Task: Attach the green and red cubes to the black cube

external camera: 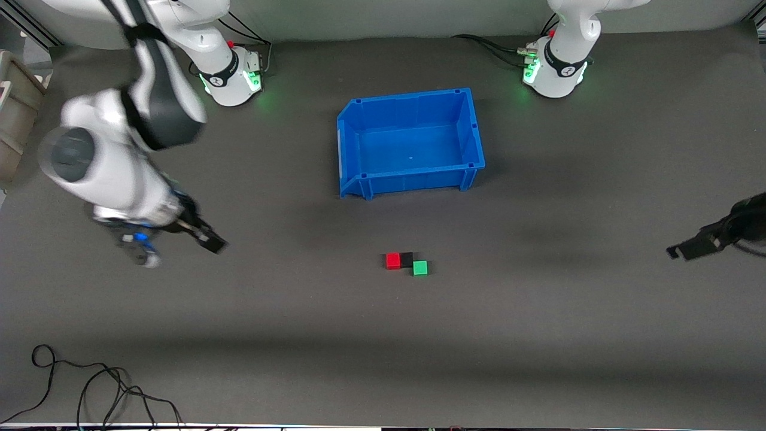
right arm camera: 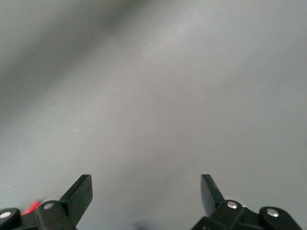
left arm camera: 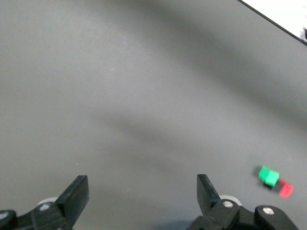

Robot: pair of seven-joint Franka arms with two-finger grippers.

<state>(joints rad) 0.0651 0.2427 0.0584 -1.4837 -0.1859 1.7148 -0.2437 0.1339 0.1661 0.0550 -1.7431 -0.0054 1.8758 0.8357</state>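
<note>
A dark grey mat (external camera: 538,335) covers the table (black cables (external camera: 90,389) loop at its near edge).

Bare mat (external camera: 538,311) rings the joined cubes (external camera: 407,262); only the blue bin (external camera: 412,143) stands farther from the camera.

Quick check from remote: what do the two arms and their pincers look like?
Both arms are glossy white with dark grey joint sections. Their round white bases glow green and have black cables plugged in. The right pincer has black fingers with blue parts at the wrist; the left pincer is black. Each wrist view shows two flat black fingers with silver screws.
</note>
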